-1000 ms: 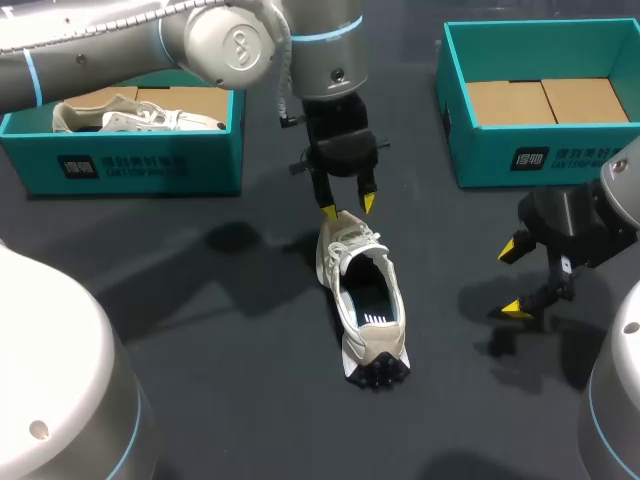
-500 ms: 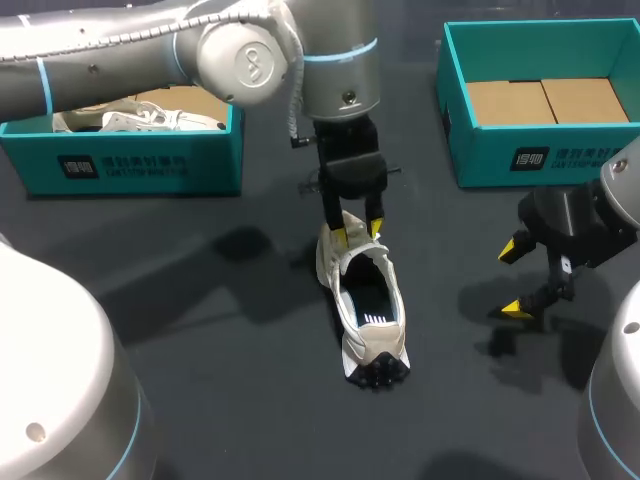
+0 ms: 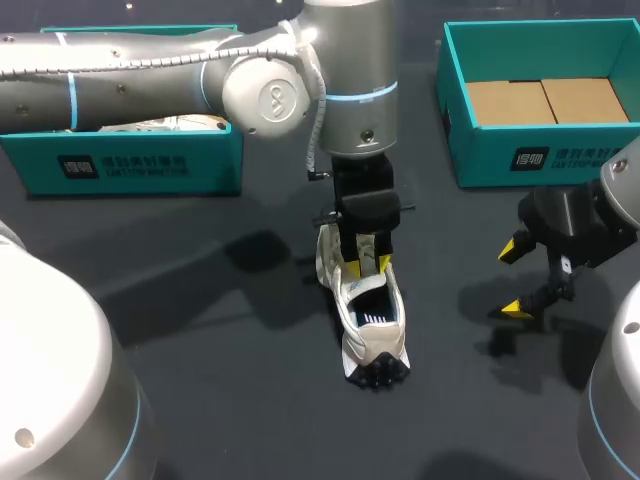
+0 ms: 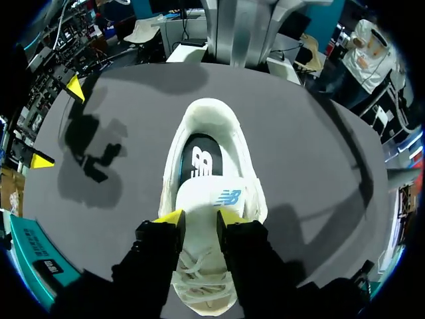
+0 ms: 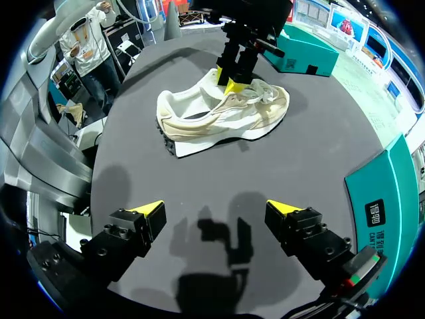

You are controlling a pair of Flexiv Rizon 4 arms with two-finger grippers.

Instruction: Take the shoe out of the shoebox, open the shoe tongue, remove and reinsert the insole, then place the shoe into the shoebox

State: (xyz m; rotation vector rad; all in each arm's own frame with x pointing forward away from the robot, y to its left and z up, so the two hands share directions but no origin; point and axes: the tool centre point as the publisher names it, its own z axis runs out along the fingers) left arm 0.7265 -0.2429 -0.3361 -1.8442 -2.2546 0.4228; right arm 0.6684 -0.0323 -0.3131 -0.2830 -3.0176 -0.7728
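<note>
At the centre of the dark grey table (image 3: 200, 330), the head view shows a cream-white mesh running shoe (image 3: 368, 325) standing upright on its sole, outside both boxes, with its heel toward the robot and its laced forefoot toward the far edge. The left arm enters from the left side and hangs its left gripper (image 3: 367, 263) down at a slant over the lacing. Its fingers are closed in on the white padded tongue (image 3: 366, 250) from both sides and pinch it. The dark insole (image 3: 370, 300) lies inside the shoe. The right gripper (image 3: 512, 279) hovers well apart from the shoe, with its fingers spread wide and nothing between them. A teal cardboard shoebox (image 3: 130, 165) stands at the far left and holds a second pale shoe (image 3: 150, 124). A second teal shoebox (image 3: 540, 150) stands at the far right, showing a brown cardboard floor.

Left wrist view: the left gripper (image 4: 199, 217) has one yellow tip on each side of the tongue (image 4: 209, 198), and both tips touch it. Ahead of the fingers the shoe (image 4: 172, 179) opens to show the insole (image 4: 199, 156), which is dark with a white mark. The laces (image 4: 199, 276) run under the gripper.

Right wrist view: the right gripper (image 5: 216, 209) is fully spread above bare table (image 5: 319, 153). The shoe (image 5: 219, 119) lies well ahead of it, seen side-on, with the left gripper (image 5: 232, 85) set on its upper. One teal shoebox (image 5: 302, 56) stands beyond the shoe, and the other (image 5: 385, 193) stands beside the right gripper.
</note>
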